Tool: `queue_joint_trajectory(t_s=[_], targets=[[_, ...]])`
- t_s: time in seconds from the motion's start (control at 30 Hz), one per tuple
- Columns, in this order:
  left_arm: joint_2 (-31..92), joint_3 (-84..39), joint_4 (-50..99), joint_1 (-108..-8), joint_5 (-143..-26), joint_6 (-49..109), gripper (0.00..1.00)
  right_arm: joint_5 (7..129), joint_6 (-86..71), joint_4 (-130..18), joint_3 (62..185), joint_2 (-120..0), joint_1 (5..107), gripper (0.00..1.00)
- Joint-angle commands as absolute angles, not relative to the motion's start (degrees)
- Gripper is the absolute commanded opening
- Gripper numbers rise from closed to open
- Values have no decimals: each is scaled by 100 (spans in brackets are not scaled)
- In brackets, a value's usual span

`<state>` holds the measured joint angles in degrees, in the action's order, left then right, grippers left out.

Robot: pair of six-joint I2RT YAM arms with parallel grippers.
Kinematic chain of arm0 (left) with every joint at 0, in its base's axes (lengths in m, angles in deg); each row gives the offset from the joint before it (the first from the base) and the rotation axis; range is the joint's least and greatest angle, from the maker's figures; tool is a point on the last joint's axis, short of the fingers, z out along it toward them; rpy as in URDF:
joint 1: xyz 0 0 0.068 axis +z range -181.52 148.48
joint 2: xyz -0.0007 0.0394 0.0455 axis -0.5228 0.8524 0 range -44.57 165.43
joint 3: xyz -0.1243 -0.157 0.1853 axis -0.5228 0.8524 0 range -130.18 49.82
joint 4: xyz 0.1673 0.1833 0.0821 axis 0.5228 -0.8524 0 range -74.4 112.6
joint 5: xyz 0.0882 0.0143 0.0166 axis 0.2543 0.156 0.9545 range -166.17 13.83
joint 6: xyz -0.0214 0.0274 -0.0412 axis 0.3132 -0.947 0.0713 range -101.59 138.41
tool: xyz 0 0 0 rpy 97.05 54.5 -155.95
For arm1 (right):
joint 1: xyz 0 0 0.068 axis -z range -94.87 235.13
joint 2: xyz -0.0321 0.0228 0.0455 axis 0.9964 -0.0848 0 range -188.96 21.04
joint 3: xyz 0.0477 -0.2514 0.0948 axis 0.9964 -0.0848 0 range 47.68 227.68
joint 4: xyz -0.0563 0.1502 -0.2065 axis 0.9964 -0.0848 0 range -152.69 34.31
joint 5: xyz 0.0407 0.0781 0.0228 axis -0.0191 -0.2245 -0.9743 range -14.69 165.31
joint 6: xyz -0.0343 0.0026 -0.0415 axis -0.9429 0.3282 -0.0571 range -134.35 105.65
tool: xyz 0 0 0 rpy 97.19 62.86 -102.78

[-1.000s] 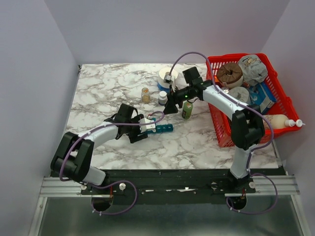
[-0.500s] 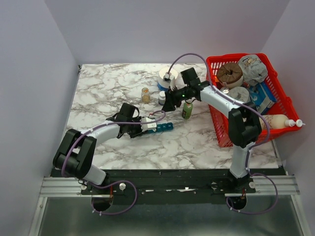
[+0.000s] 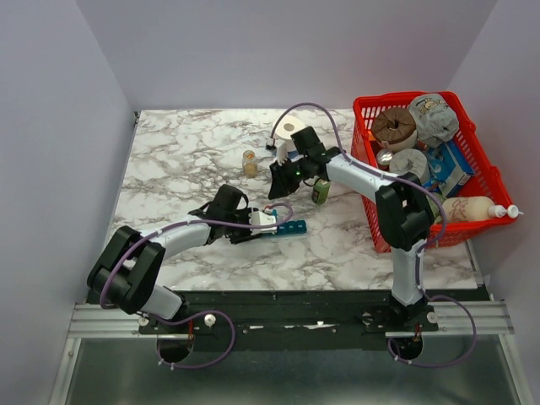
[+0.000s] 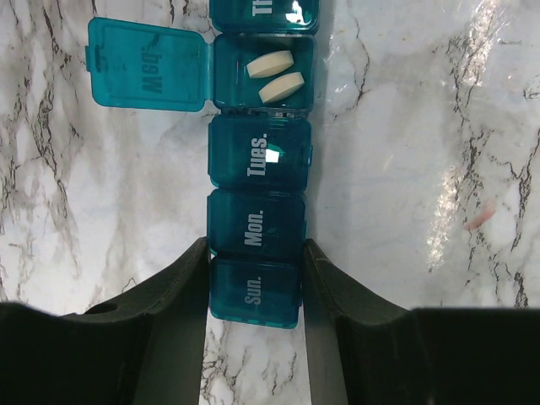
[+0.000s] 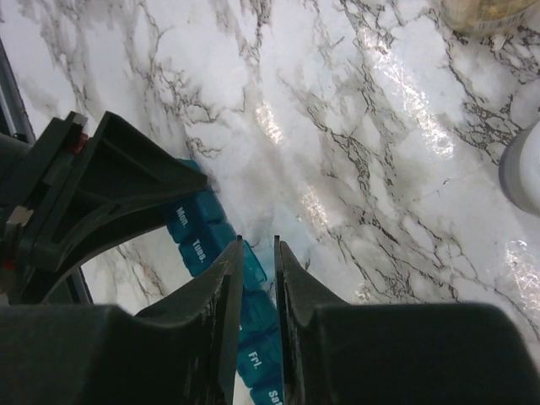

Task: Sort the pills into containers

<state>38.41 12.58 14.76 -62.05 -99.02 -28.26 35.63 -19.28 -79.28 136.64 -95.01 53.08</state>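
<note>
The teal pill organizer point(image 3: 289, 227) lies on the marble table. In the left wrist view the organizer point(image 4: 260, 169) has its "Wed" lid point(image 4: 150, 74) flipped open, with two white oblong pills point(image 4: 275, 74) in that compartment. My left gripper point(image 4: 256, 278) is shut on the "Sun" end, one finger on each side; it also shows in the top view point(image 3: 268, 223). My right gripper point(image 5: 257, 245) hovers over the organizer's middle point(image 5: 198, 236), jaws a narrow gap apart with nothing between them; it also shows in the top view point(image 3: 273, 189). A faint pink smudge shows on the table beside the organizer.
An amber bottle point(image 3: 250, 162), a green bottle point(image 3: 321, 192) and a white roll point(image 3: 291, 128) stand behind the organizer. A white bottle point(image 5: 525, 169) is at my right wrist view's edge. A red mesh basket point(image 3: 396, 98) full of items is at the right.
My right gripper has moved left and toward the organizer, away from the bottles. My left gripper, holding the organizer, has shifted slightly right and nearer.
</note>
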Motion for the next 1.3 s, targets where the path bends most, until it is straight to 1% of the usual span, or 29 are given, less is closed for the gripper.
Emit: queue_joint_trajectory(t_s=[0.0,0.33,0.87,1.1,1.27], targets=[[3989,1282,1329,-6272,-10051,-2799,3,3998,-2024,-8091,13926,-9840,5112,28],[4015,1229,1267,-6299,-10104,-2764,2,4385,-2208,-8284,14066,-10227,5033,28],[4200,1097,1153,-6290,-10087,-2641,2,3533,-3175,-9435,14330,-9849,5007,24],[4253,1071,1109,-6272,-10034,-2606,2,3357,-3324,-9585,14242,-9630,5007,24],[4288,1018,1082,-6264,-9999,-2553,2,3269,-3465,-9814,14295,-9752,4998,23]])
